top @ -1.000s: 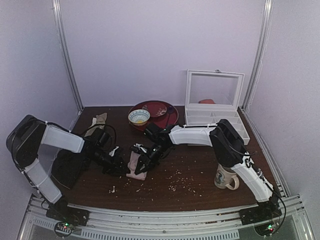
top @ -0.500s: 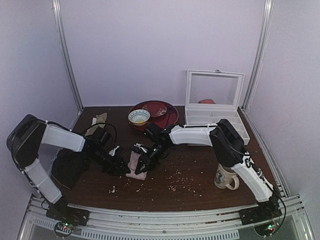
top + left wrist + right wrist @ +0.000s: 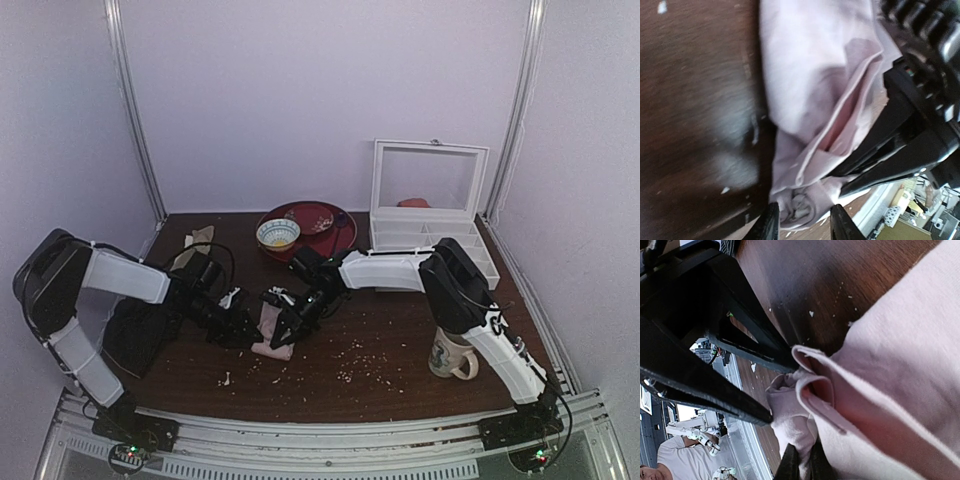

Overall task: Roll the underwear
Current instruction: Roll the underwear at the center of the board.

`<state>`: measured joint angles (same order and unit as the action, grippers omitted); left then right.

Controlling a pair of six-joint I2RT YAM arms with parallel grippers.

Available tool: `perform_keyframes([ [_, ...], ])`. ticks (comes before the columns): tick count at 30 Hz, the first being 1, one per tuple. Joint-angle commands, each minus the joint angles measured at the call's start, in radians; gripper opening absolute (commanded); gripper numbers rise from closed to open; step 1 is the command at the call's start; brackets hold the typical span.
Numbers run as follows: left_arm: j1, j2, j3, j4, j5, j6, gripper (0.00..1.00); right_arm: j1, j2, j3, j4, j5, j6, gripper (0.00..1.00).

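The underwear (image 3: 270, 331) is a pale pink, partly rolled bundle on the brown table, left of centre. My left gripper (image 3: 243, 327) is at its left side, and my right gripper (image 3: 287, 320) is at its right side. In the left wrist view the gripper (image 3: 802, 225) has its two fingers on either side of the rolled end of the underwear (image 3: 805, 90). In the right wrist view the gripper (image 3: 803, 466) pinches a fold of the underwear (image 3: 890, 355) between nearly closed fingers. The other arm's black fingers (image 3: 715, 365) lie close beside it.
A black cloth (image 3: 135, 335) lies at the left edge and a beige-olive cloth (image 3: 196, 240) at the back left. A small bowl (image 3: 277, 233) and a red plate (image 3: 325, 222) stand behind. A white box (image 3: 430, 230) is at the back right, a mug (image 3: 452, 355) at the front right. Crumbs (image 3: 360, 362) are scattered.
My left gripper has shifted slightly right and away from the front edge, closer against the underwear. The right gripper and the bundle have barely moved.
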<state>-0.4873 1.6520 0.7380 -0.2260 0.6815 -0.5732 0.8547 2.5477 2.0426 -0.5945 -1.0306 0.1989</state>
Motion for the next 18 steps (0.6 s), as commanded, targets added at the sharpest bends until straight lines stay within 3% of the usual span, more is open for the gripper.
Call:
perform_keyframes([
  [1, -0.011, 0.026, -0.014, 0.112, 0.074, -0.017, 0.47, 0.006, 0.008, -0.028, -0.044, 0.053, -0.011, 0.0],
  [9, -0.03, 0.04, -0.018, 0.086, 0.078, 0.008, 0.41, 0.008, 0.009, -0.017, -0.048, 0.06, -0.01, 0.0],
  [12, -0.032, 0.04, -0.019, 0.079, 0.078, 0.01, 0.31, 0.009, 0.015, -0.007, -0.053, 0.062, -0.009, 0.0],
  [18, -0.031, 0.049, -0.016, 0.074, 0.077, 0.009, 0.0, 0.012, 0.016, 0.007, -0.06, 0.066, -0.012, 0.0],
])
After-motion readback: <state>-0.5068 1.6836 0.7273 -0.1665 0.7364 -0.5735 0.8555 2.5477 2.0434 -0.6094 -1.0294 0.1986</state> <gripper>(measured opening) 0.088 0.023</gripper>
